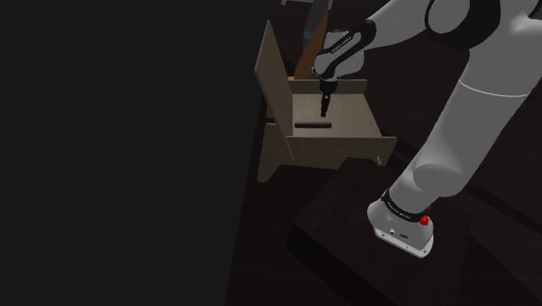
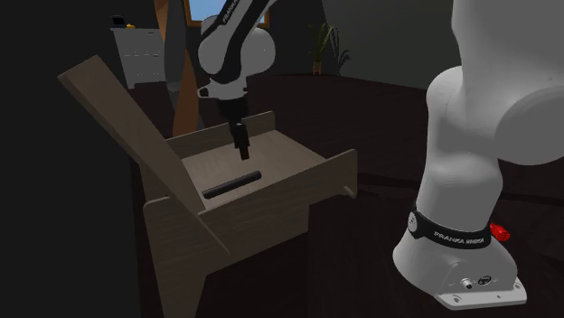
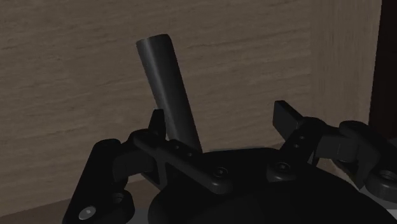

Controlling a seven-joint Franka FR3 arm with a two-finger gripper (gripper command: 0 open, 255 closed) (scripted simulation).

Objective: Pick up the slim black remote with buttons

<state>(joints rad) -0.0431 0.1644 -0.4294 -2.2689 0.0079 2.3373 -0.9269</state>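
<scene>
Black pincer fingers stand wide apart over a pale wooden chair with raised sides. Between them lies the remote, a slim dark bar, close beside one finger and well clear of the other; it is not clasped. Its buttons cannot be made out.

The shoulder view places the pincer just above the remote, which lies flat near the middle of the seat.

The second exterior view shows the pincer pointing down over one end of the remote. It also shows the chair's near side, and a potted plant and a grey cabinet behind.
</scene>
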